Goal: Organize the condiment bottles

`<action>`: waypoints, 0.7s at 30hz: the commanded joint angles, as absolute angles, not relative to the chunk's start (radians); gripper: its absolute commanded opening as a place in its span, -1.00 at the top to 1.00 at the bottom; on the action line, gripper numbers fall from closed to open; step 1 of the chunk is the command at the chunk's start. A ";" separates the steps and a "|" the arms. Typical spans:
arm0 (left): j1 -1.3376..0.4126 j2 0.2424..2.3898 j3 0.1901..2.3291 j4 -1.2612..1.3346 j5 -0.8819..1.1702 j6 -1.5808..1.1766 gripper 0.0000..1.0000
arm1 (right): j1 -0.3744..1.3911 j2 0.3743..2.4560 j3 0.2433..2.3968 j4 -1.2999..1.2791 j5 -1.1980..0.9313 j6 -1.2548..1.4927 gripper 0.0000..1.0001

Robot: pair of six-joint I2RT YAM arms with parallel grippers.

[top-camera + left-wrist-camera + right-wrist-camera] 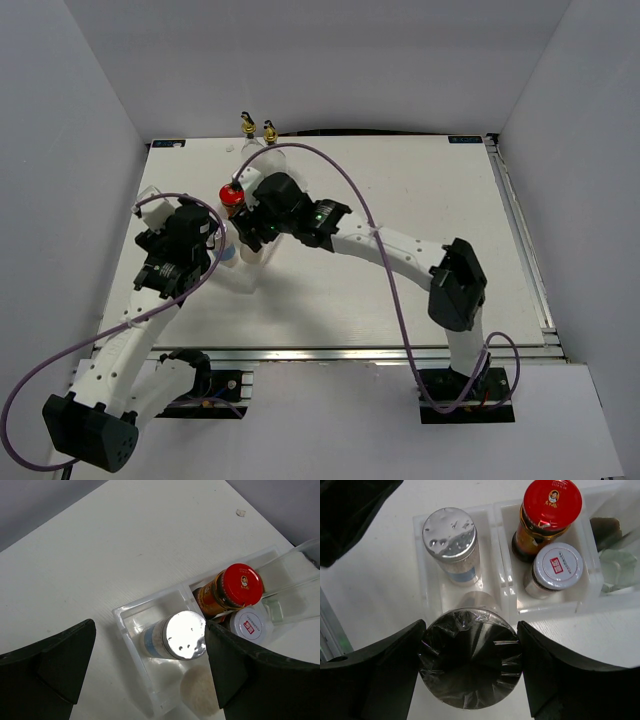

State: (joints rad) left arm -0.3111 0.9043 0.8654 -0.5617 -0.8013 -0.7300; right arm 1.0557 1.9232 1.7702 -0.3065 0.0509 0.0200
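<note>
Above the translucent white compartment tray (499, 540) on the white counter (125, 540), the right fingers (560, 680) clamp a film-wrapped silver-topped shaker (470, 665). A second silver-topped shaker (451, 535) stands in the end compartment, and a red-capped jar (551, 505) and a small white-lidded jar (557, 566) share the next. The left fingers (50, 670) gape wide apart.

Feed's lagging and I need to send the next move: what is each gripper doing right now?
Left gripper: open, holding nothing.
Right gripper: closed on a silver-topped shaker.
</note>
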 commanded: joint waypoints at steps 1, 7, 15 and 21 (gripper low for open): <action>-0.307 0.881 0.859 -0.574 -0.818 -0.746 -0.96 | 1.057 1.971 1.897 -0.149 0.035 0.005 0.92; -0.307 0.862 0.862 -0.592 -0.831 -0.747 -0.97 | 1.057 2.138 2.009 -0.123 0.055 -0.034 0.92; -0.307 0.864 0.865 -0.586 -0.842 -0.747 -0.96 | 1.058 2.191 2.010 -0.172 0.032 -0.037 -0.38; -0.308 0.907 0.902 -0.595 -0.868 -0.729 -0.96 | 1.058 2.128 2.000 -0.199 0.011 -0.029 -0.79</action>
State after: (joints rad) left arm -0.3088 0.8944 0.8635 -0.5835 -0.8406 -0.7395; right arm 1.0542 2.2124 1.9701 -0.2253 0.0315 -0.0204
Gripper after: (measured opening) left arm 0.983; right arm 0.893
